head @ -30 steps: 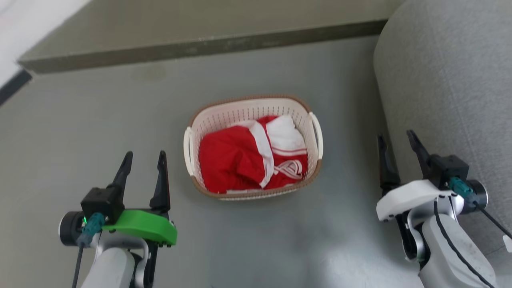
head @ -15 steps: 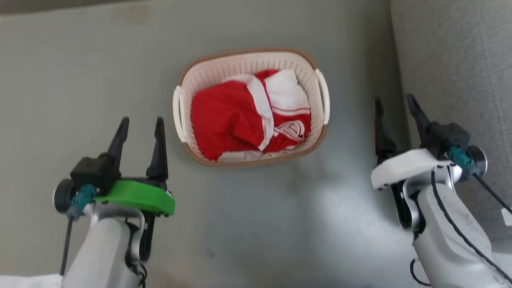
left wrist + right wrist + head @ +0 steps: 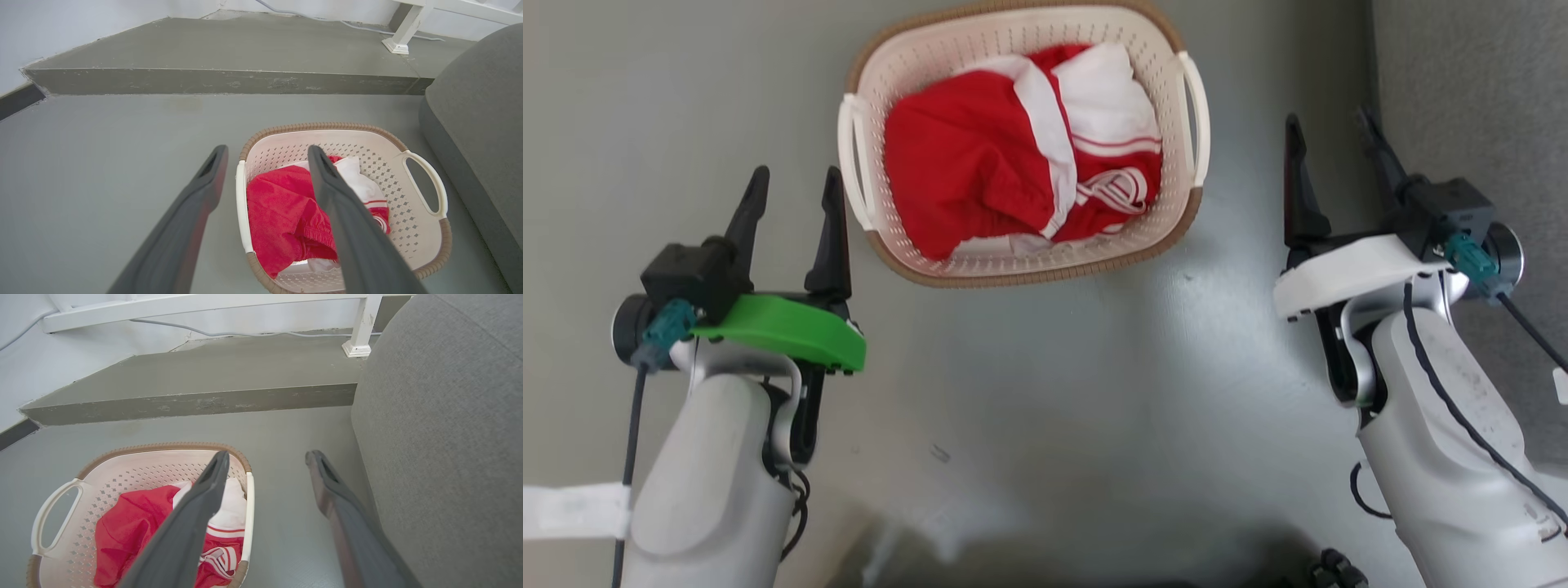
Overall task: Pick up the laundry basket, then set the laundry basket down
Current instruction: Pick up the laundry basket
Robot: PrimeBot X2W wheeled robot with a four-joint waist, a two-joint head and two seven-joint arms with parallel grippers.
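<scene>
The smooth grey floor (image 3: 1045,392) has a dull sheen and offers the most open room, running wide to the robot's left and toward the bottom of the head view. On the right it ends at the rounded side of a grey, coarse-woven upholstered sofa (image 3: 441,437), which narrows the space there. Ahead it stops at the rough, chipped edge of a low raised concrete step (image 3: 220,81), which runs right up to the sofa.

The small oval cream-white perforated plastic laundry basket (image 3: 980,41) stands on the floor between the two arms, nearer the left one, with a strip of bare floor all round it. Its rim is a brown woven-look band, its walls are pierced with small diamond holes, and it has a smooth white loop handle at each side. Crumpled red-and-white cloth (image 3: 964,171), soft and folded, lies in it below rim level.

The left gripper (image 3: 796,175), on a green plate, is released, its long dark tapered fingers parted. Its inner finger is just beside the basket's left handle (image 3: 854,159); whether they touch I cannot tell. The right gripper (image 3: 1328,122), on a white plate, is likewise spread and empty. It sits in the narrow lane between the right handle (image 3: 1199,106) and the sofa, its outer finger close to the fabric.
</scene>
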